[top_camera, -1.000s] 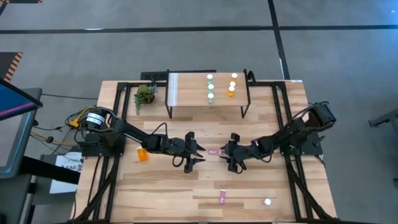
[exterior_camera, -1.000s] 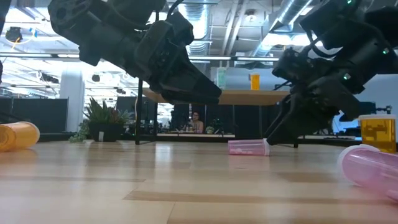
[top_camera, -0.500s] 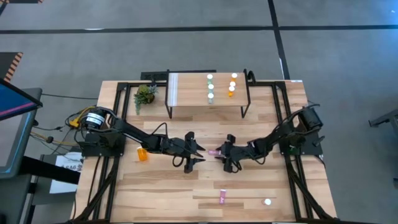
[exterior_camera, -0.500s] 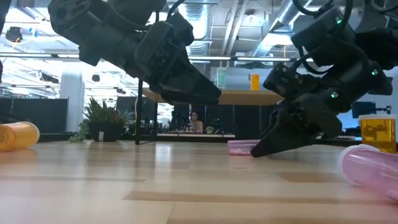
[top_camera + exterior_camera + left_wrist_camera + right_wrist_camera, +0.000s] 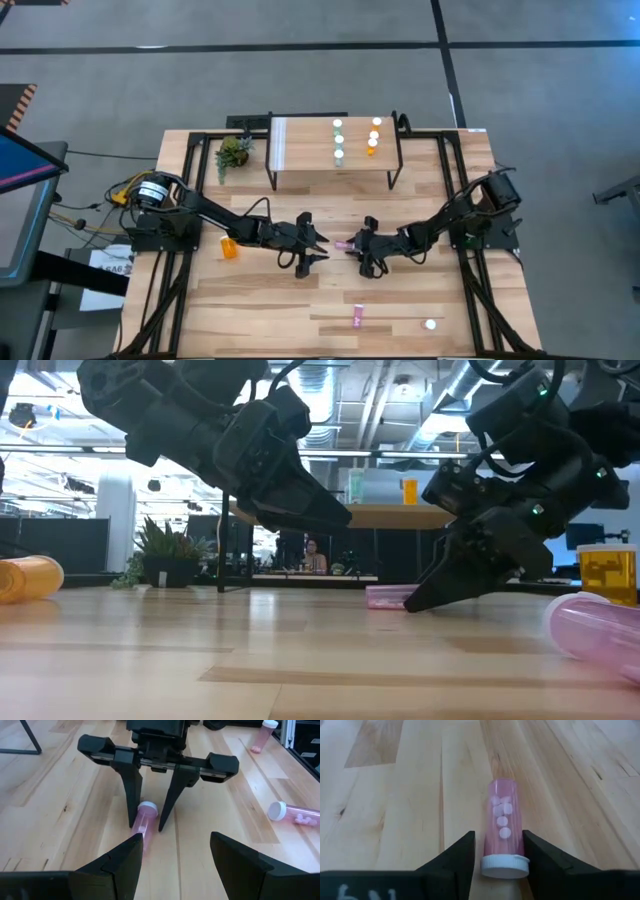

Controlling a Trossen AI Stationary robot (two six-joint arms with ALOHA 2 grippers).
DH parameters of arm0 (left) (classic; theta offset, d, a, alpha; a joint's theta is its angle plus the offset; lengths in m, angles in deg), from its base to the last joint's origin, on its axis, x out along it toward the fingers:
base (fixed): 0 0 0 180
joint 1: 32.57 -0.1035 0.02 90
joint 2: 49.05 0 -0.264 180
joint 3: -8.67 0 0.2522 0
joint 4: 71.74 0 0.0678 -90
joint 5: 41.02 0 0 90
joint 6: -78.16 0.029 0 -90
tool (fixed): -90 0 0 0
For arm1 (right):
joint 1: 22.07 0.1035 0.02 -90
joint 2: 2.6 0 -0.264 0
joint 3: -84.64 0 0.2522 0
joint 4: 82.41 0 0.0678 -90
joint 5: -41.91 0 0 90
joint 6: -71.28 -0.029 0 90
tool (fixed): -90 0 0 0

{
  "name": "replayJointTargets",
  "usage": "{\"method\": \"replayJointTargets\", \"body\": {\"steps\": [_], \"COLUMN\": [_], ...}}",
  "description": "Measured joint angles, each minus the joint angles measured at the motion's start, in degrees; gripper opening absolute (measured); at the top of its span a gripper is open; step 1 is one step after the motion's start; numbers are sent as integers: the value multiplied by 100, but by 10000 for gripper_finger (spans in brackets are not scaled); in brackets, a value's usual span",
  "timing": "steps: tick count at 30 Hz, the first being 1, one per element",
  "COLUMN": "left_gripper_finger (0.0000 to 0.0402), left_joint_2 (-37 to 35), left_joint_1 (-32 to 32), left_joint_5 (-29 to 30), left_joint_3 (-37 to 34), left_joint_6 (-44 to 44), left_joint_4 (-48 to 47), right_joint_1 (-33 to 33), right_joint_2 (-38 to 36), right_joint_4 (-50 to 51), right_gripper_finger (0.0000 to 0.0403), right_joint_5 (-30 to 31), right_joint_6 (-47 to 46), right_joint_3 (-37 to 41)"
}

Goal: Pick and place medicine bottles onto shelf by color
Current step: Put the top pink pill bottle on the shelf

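Observation:
A pink medicine bottle (image 5: 504, 820) lies on its side at the table's middle (image 5: 344, 245), its white cap toward the right arm. My right gripper (image 5: 498, 855) is down at the table, part open. My left gripper (image 5: 322, 243) hovers open just left of the bottle, its fingers (image 5: 130, 865) apart with nothing between them. The shelf (image 5: 300, 145) stands at the far side and carries teal bottles (image 5: 338, 140) and orange bottles (image 5: 374, 135), all standing upright. My right gripper has the pink bottle's cap end (image 5: 505, 862) between its two fingers, one finger (image 5: 132, 805) on each side of the round body. The fingers slant down from the table's right and lie along the bottle. The bottle rests on its side on the table.
An orange bottle (image 5: 229, 247) lies on the table beside the left arm. Near the front edge lie a pink bottle (image 5: 358, 318) and a white-capped one (image 5: 430, 324). A small plant (image 5: 233, 153) stands left of the shelf. The two grippers face each other closely.
My right gripper has come down to the table and a little toward the left edge, so that its fingers now flank the pink bottle's cap end. The bottle has stayed where it lay.

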Motion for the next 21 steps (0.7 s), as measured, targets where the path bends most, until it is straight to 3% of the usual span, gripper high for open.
{"method": "replayJointTargets", "body": {"steps": [21], "left_gripper_finger": [219], "left_joint_2": [0], "left_joint_1": [-17], "left_joint_5": [55], "left_joint_3": [0], "left_joint_6": [213], "left_joint_4": [-102], "right_joint_1": [188], "right_joint_2": [-7], "right_joint_4": [72], "right_gripper_finger": [208], "right_joint_5": [-22], "right_joint_6": [-228], "right_joint_3": [11]}}
